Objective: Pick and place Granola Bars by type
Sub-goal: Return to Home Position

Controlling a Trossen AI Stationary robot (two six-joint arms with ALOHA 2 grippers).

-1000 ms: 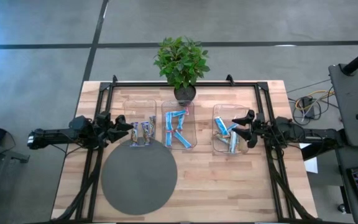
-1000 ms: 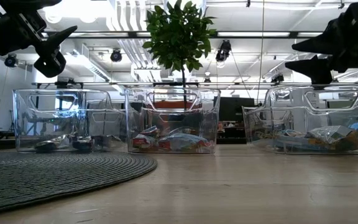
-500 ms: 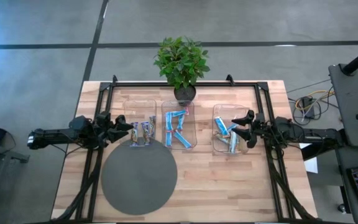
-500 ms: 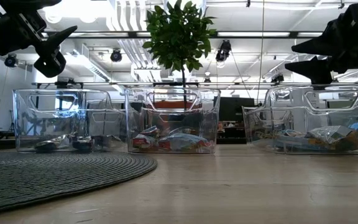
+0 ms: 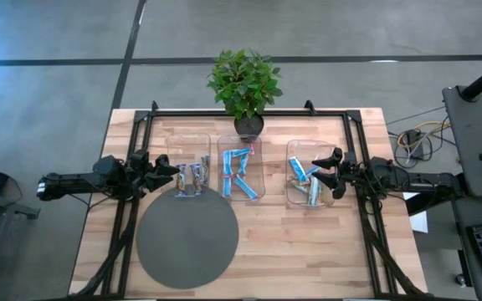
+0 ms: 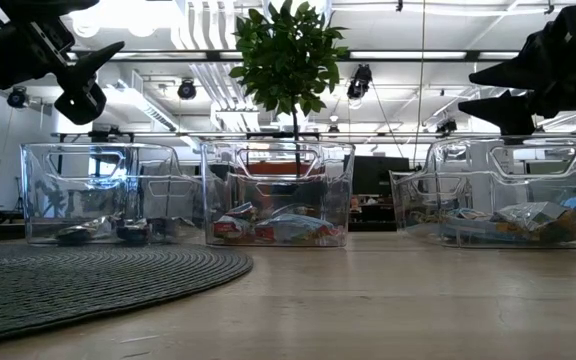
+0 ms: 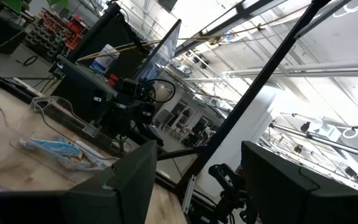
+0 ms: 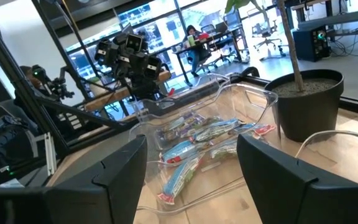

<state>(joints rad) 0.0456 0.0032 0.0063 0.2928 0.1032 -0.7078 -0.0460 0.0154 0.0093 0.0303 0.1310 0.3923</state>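
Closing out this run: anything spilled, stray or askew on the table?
Nothing stands out. All visible granola bars lie inside the clear bins, none on the table or round mat; left claw and right claw hover open, empty.

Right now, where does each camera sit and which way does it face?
High view: above the table, facing straight down; left gripper and right gripper show, open.
Low view: at table height, facing level across to the middle tray and plant; both grippers show high up.
Left wrist view: on that wrist, facing the right arm; own fingers show.
Right wrist view: on that wrist, facing the middle tray, pot and left arm; own fingers show.
Shared: high, low and right wrist views see the middle tray.
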